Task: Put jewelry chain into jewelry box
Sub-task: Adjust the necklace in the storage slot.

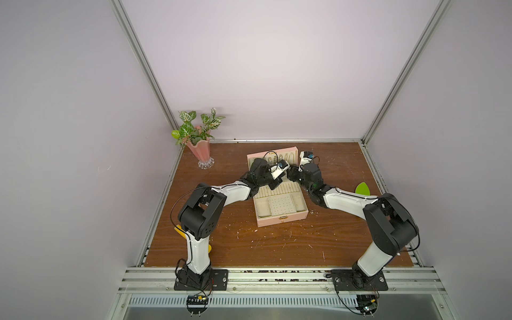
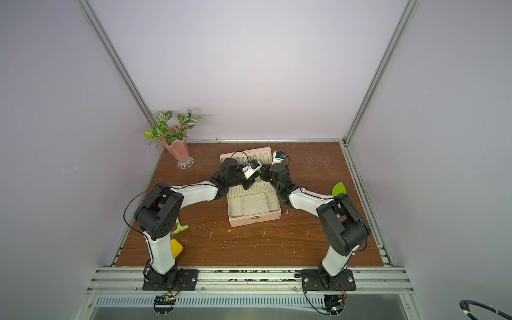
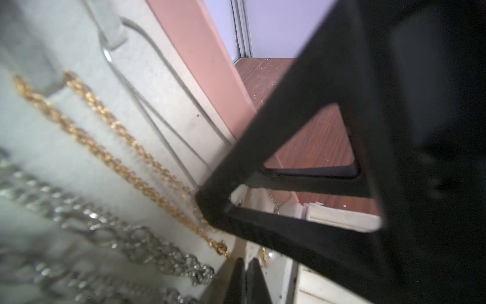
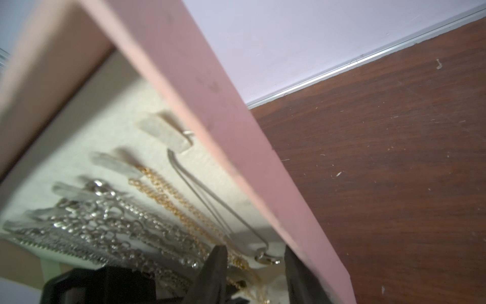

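Two top views take in the whole pink rectangular jewelry box (image 1: 282, 220) (image 2: 255, 219) with cream lining. It lies open on the brown wooden table (image 1: 277, 249) with its lid raised at the back and both arms bent in over its rear half. From there the necklaces on the lid are only faint loops. The wrist views resolve them. The thread-thin pale metallic jewelry chain (image 4: 184, 181) hangs from a cream tab inside the lid, nearest the lid's pink side wall. A twisted gold chain (image 3: 118, 168) hangs just beside it, with chunky silver link chains (image 3: 115, 231) further along. Only the right wrist view shows the thin chain's small clasp. It lies in the gap of the right gripper (image 4: 253, 250), whose dark fingers stand apart, neither visibly pressing it. The left wrist view sees the same chain (image 3: 147, 115) with its lower end hidden behind the right gripper's black triangular frame. It also shows the left gripper (image 3: 246, 263), fingers closed together near the gold chain's end; whether they pinch anything cannot be told.
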{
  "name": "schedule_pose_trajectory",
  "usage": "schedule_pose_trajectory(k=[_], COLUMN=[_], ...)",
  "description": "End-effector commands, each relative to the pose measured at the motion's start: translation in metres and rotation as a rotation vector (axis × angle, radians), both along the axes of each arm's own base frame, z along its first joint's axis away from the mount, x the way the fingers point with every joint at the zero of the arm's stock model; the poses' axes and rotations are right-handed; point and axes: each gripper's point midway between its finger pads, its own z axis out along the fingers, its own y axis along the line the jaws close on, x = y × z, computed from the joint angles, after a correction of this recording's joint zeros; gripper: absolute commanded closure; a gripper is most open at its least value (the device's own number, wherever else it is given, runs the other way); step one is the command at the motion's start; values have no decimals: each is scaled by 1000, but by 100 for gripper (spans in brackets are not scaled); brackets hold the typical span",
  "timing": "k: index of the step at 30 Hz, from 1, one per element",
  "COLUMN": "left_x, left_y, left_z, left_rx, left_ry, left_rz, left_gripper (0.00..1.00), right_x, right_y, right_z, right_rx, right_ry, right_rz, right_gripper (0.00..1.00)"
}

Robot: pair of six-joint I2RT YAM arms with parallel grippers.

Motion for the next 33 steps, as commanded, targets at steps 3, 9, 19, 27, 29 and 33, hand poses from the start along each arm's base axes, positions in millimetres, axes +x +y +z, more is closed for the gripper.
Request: schedule_pose_trajectory(k=[3, 9, 19, 27, 29, 33], left_x=[13, 13, 12, 12, 11, 11], left_y=[5, 6, 5, 5, 5, 5], left_z=[9, 10, 11, 14, 15, 15], left_rx=[-19, -18, -23, -25, -26, -26], left_ry=[-17, -20, -19, -25, -26, -27], left_rz=[17, 18, 11, 12, 13, 13], left_gripper=[99, 99, 99, 99, 99, 99], right_x=[-1, 8, 16, 20, 20, 23], right_y=[-7, -3, 1, 3, 4, 4], right_z=[37, 33, 21, 14, 13, 9], right_rx=[30, 13, -48, -68, -71, -84], right_ry=[-90, -72, -35, -12, -10, 5], right_rz=[-27, -32, -59, -83, -83, -91], right_gripper=[61, 73, 75, 69, 67, 66])
